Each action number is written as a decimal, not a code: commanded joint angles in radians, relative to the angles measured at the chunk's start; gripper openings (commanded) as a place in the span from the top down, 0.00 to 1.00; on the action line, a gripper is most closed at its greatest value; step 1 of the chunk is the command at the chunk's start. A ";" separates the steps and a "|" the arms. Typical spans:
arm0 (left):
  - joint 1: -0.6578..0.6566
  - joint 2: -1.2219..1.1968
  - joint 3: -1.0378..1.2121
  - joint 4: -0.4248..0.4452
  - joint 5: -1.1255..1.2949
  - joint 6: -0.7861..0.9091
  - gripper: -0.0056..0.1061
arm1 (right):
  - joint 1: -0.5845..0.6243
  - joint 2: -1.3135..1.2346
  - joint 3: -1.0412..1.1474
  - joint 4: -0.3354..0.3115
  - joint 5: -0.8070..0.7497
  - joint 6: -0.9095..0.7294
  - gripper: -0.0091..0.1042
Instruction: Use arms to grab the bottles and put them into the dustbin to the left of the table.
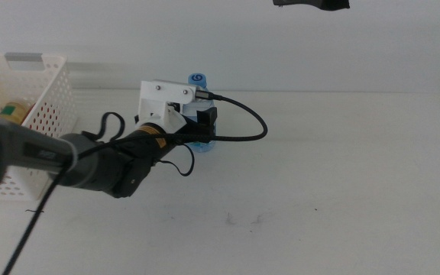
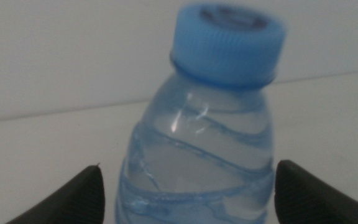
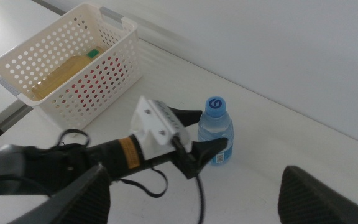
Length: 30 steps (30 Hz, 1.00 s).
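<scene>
A small clear water bottle with a blue cap stands upright on the white table. My left gripper reaches in from the left, open, with one jaw on each side of the bottle's body and narrow gaps showing. The right wrist view shows the same bottle between the left gripper's fingers. The white perforated dustbin stands at the table's left with the yellow-drink bottle lying inside. My right gripper is open and empty, high above the table.
Something red shows through the dustbin's holes. The left arm's black cable loops to the right of the bottle. Faint scuff marks lie on the table near the front.
</scene>
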 commanded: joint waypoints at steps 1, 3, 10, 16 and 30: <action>0.002 0.045 -0.040 -0.011 -0.014 0.000 0.11 | -0.009 -0.006 0.002 0.002 -0.001 -0.002 0.14; 0.002 0.080 -0.065 -0.011 -0.014 0.000 0.11 | -0.009 -0.006 0.002 0.002 -0.001 -0.002 0.14; 0.002 0.171 -0.139 -0.003 -0.022 0.005 0.11 | -0.009 -0.006 0.002 0.002 -0.001 -0.002 0.14; 0.002 0.208 -0.149 -0.048 -0.099 0.054 0.23 | -0.009 -0.006 0.002 0.002 -0.001 -0.002 0.14; -0.001 -0.257 -0.055 -0.036 0.606 0.054 0.97 | -0.009 -0.006 0.002 0.002 -0.017 -0.002 0.14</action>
